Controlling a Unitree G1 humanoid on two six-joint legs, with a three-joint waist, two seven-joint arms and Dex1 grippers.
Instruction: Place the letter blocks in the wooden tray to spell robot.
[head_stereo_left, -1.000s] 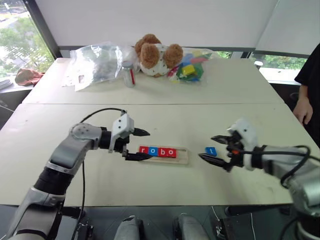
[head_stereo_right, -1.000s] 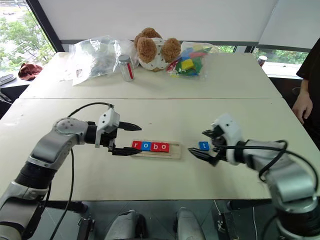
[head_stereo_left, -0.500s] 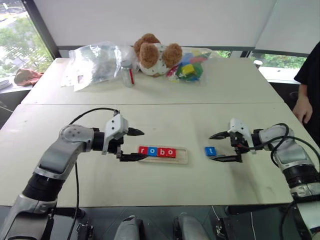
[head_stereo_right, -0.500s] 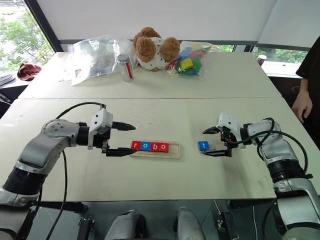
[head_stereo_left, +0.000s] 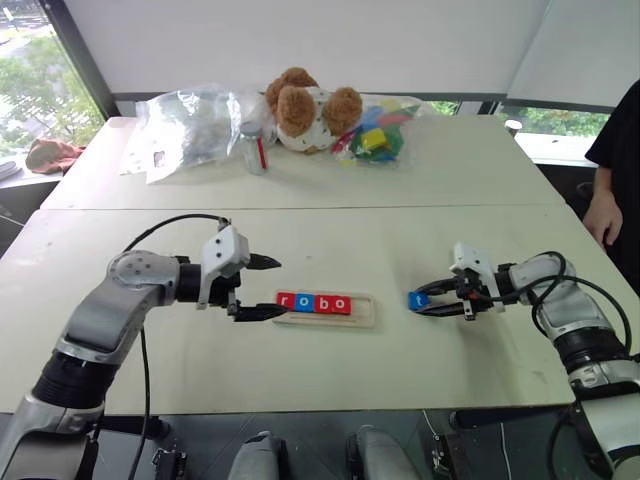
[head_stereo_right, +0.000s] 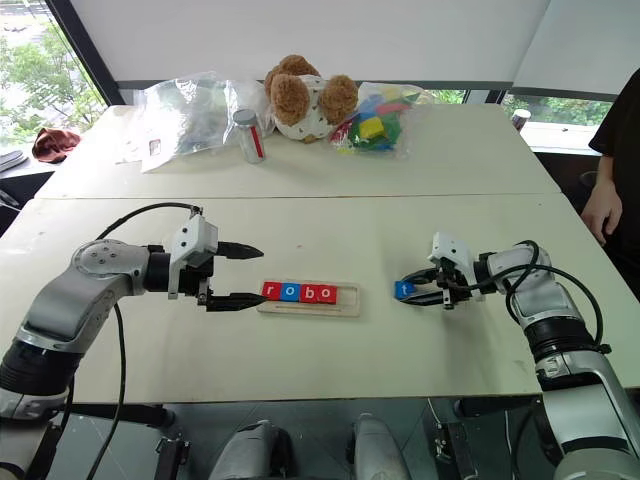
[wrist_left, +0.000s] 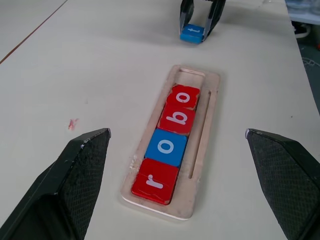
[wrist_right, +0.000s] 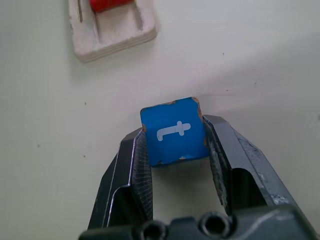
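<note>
The wooden tray (head_stereo_left: 325, 308) lies on the near table and holds four letter blocks in a row: red r (wrist_left: 155, 181), blue o (wrist_left: 166, 146), red b (wrist_left: 179, 116) and red o (wrist_left: 184, 95). The slot at its right end is bare. My left gripper (head_stereo_left: 272, 288) hovers open just off the tray's left end, holding nothing. To the right of the tray, my right gripper (wrist_right: 175, 150) is shut on the blue t block (wrist_right: 174, 131), one finger on each side of it, low at the tabletop. Whether the t block still touches the table I cannot tell.
On the far table sit a teddy bear (head_stereo_left: 305, 108), a clear bag of multicoloured blocks (head_stereo_left: 375, 135), a crumpled plastic bag (head_stereo_left: 185, 125) and a small jar (head_stereo_left: 255, 150). A person (head_stereo_left: 612, 150) stands at the right edge. A seam (head_stereo_left: 400, 206) joins the two tables.
My right gripper came down around the blue t block and shut on it. The left gripper stayed open by the tray's left end.
</note>
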